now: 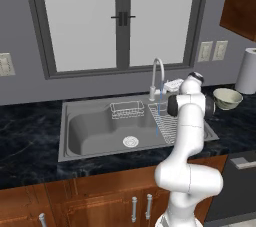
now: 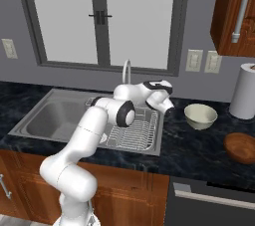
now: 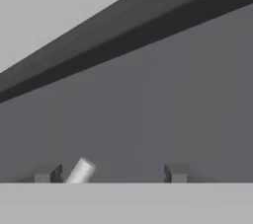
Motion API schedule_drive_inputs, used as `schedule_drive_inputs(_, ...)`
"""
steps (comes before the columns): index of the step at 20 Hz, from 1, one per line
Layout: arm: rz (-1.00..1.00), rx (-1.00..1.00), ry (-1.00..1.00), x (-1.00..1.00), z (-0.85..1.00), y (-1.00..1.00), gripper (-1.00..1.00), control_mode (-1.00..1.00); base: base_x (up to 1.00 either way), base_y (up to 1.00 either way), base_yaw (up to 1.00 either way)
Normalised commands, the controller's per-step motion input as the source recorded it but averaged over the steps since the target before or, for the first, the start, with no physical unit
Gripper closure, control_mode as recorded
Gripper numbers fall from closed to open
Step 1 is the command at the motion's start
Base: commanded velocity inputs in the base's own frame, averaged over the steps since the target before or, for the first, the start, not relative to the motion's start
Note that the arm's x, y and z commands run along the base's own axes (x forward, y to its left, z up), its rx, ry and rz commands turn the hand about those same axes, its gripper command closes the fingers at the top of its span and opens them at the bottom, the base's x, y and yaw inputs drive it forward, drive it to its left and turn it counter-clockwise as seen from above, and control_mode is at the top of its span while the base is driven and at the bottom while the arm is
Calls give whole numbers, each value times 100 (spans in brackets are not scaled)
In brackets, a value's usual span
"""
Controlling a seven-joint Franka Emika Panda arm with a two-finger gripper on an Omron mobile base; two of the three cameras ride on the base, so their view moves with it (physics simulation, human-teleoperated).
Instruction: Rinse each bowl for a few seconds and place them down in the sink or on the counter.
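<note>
Wooden cabinets (image 1: pixel 100 196), black counter (image 1: pixel 30 131), steel sink (image 1: pixel 90 126), grey-framed window (image 1: pixel 120 18)

**Two base cameras and a hand camera around the sink**

The left base view looks forward and down from behind the arm's left, squarely at the sink (image 1: pixel 75 136) and the window (image 1: pixel 117 18) behind it. The right base view stands behind the arm's right, angled leftward across the counter (image 2: pixel 194 153), nearer its right end. Both share the sink, faucet (image 1: pixel 157 73), window and cream bowl (image 1: pixel 227 98). The hand view sits close to the grey wall (image 3: pixel 148 119), tilted, facing the window frame's dark lower edge (image 3: pixel 123 35).
</note>
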Motion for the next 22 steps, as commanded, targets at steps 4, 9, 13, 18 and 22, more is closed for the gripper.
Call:
schedule_drive_inputs(4, -10, 0, 7, 0, -26, -61, -100, -100, 0, 0, 0)
schedule_drive_inputs(9, -7, 6, 7, 0, 8, -50, -100, -100, 0, 0, 0)
schedule_drive_inputs(13, -5, 8, 7, -5, 34, -56, -100, -100, 0, 0, 0)
schedule_drive_inputs(18, -3, 9, 2, -13, 45, -50, -100, -100, 0, 0, 0)
schedule_drive_inputs(22, 0, 4, 0, -48, 51, 7, -100, -100, 0, 0, 0)
